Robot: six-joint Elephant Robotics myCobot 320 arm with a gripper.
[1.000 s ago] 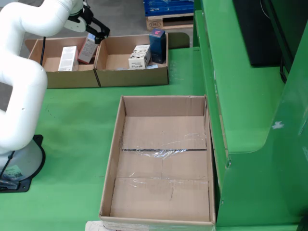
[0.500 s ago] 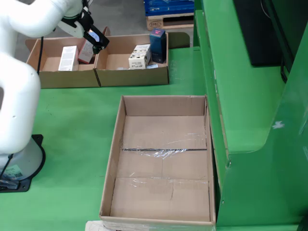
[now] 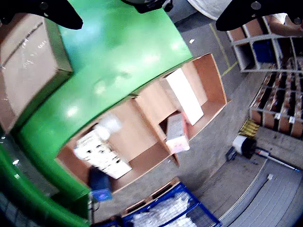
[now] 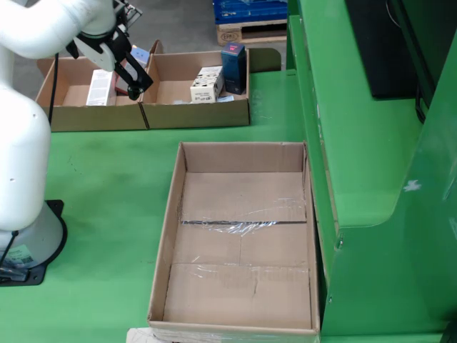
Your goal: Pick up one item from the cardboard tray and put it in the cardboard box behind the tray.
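In the fixed view my gripper (image 4: 123, 70) hangs over the back left cardboard box (image 4: 71, 114). Its black fingers (image 4: 139, 77) are spread. The wrist view shows both fingers (image 3: 47, 12) far apart, so the gripper (image 3: 149, 22) is open with nothing between them. Below it a pink box (image 3: 177, 135) leans against the divider, beside a flat white box (image 3: 184, 94). The neighbouring back box (image 4: 196, 107) holds a white patterned box (image 4: 207, 82) and a dark blue box (image 4: 233, 66). The large cardboard tray (image 4: 243, 164) in front holds nothing. The gripper mostly hides the pink box in the fixed view.
The white arm (image 4: 28, 143) and its base (image 4: 28, 250) fill the left side. A raised green wall (image 4: 321, 143) runs along the tray's right side. A blue crate on a pallet (image 4: 250, 14) stands behind the table.
The gripper has swung and turned above the back left box, with its fingers now pointing down and to the right. The pink box stays in that box.
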